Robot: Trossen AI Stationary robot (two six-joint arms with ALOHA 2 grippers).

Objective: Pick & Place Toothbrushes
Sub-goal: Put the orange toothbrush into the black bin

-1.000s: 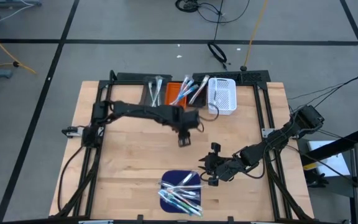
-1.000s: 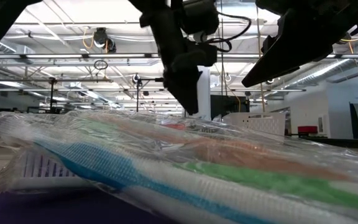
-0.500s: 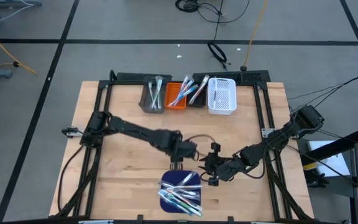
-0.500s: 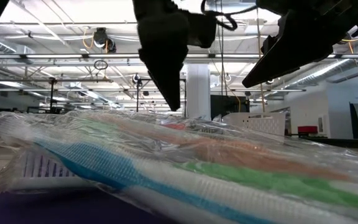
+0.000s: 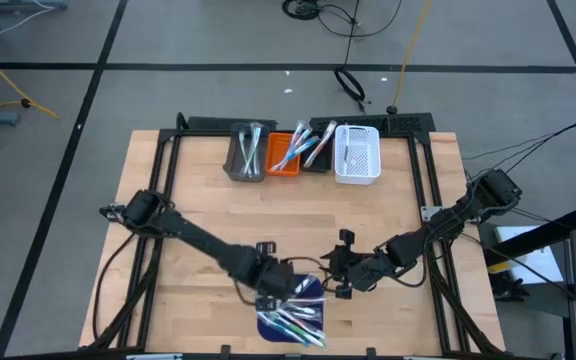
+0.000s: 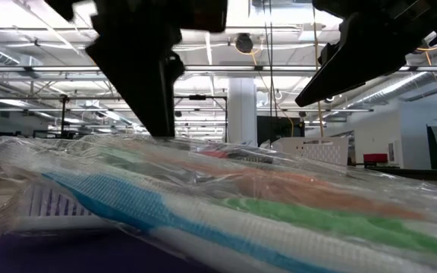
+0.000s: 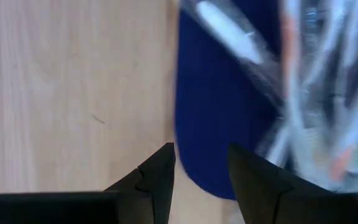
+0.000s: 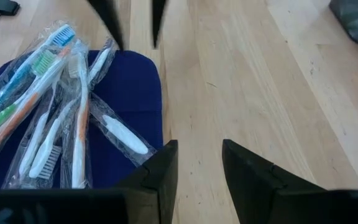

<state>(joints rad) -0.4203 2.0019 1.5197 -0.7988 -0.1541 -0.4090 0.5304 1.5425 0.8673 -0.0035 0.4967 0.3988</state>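
From above, my left gripper (image 5: 273, 288) sits low over the near part of the table (image 5: 208, 230), right at the far-left edge of the dark blue mat (image 5: 308, 292). The wrapped toothbrushes (image 5: 290, 312) lie heaped on that mat. My right gripper (image 5: 332, 275) hangs just beside the mat's right edge, near my left one. Along the far edge stand four bins in a row: a grey bin (image 5: 246, 155), an orange bin (image 5: 284, 155), a black bin (image 5: 317, 157) and a white bin (image 5: 358, 155), the first three with brushes in them already.

At table height, the toothbrushes (image 6: 203, 205) in their clear wrappers fill the foreground, with blue, green and orange handles showing. My left gripper (image 6: 144, 83) comes down as a dark shape just behind the pile; my right gripper (image 6: 363, 53) hangs above it on the other side.

Through my left wrist, my fingers (image 7: 157, 180) stand apart with a clear gap and nothing between them, poised over the mat's (image 7: 222, 118) edge where it meets bare wood. The toothbrushes (image 7: 309, 93) are blurred beyond.

Through my right wrist, my fingers (image 8: 160, 174) are likewise parted and hold nothing. The toothbrushes (image 8: 55, 106) lie fanned across the mat (image 8: 129, 93), and the left gripper's tips (image 8: 132, 22) hover at its far corner.
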